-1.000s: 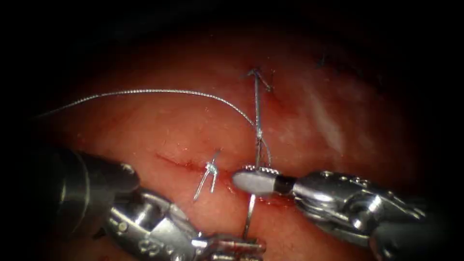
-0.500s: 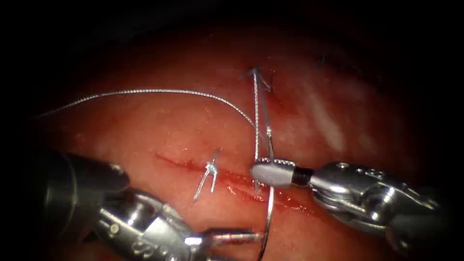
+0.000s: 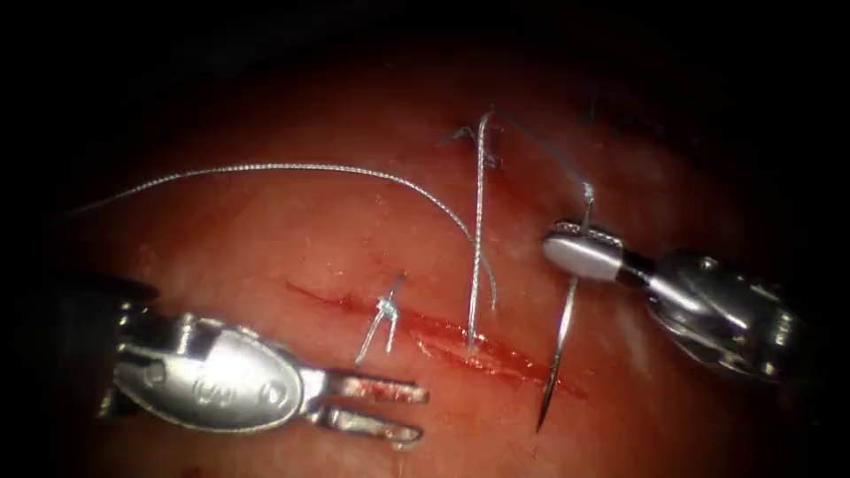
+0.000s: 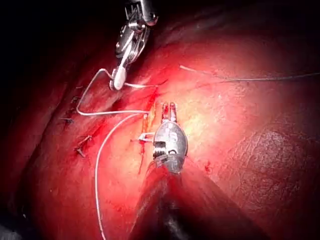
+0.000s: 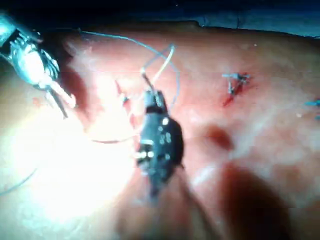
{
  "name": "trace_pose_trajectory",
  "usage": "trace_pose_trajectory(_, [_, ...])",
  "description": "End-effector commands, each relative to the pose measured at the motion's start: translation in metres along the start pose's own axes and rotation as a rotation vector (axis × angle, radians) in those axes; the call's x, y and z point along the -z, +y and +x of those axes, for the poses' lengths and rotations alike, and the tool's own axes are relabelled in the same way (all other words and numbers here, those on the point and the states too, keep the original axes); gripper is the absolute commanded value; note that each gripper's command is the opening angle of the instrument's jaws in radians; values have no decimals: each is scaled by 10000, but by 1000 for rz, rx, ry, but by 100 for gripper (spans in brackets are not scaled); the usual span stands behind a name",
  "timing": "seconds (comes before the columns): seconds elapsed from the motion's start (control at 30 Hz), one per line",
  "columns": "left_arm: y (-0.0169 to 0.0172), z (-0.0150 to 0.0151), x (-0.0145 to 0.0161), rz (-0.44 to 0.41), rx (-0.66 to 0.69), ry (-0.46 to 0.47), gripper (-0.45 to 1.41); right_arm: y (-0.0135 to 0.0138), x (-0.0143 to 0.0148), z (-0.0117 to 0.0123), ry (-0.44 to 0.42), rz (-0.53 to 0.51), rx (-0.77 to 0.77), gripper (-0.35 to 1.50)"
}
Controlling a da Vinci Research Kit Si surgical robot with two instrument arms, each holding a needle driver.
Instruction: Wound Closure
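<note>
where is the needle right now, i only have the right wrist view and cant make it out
Observer: In the endoscope view the right hand grips the needle near its thread end. The tip points down, out of the tissue.
Operator: and the thread
Observer: The thread rises from the cut and arcs over to the needle.
Operator: left hand
Observer: The left hand is open and holds nothing, just below the knotted stitch in that view.
</note>
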Motion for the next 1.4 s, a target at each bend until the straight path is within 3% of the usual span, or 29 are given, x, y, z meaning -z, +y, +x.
trace_pose_trajectory(0.03, [-7,-12,-13,-8,70,-40,-42,0,-9,-4,21,-7,51,-35])
trace_pose_trajectory(0.33, [-27,-38,-39,-43,250,-121,-45,-4,-8,-1,60,-10,132,-35])
trace_pose_trajectory(0.67, [-41,-56,-70,-76,234,-288,-45,-14,-10,-3,81,-10,190,-35])
trace_pose_trajectory(1.03, [-76,-67,-87,-82,228,-372,-45,-23,-16,-4,92,0,321,-35])
trace_pose_trajectory(1.4, [-70,-89,-96,-128,211,-454,-45,-23,-16,-3,101,9,361,-35])
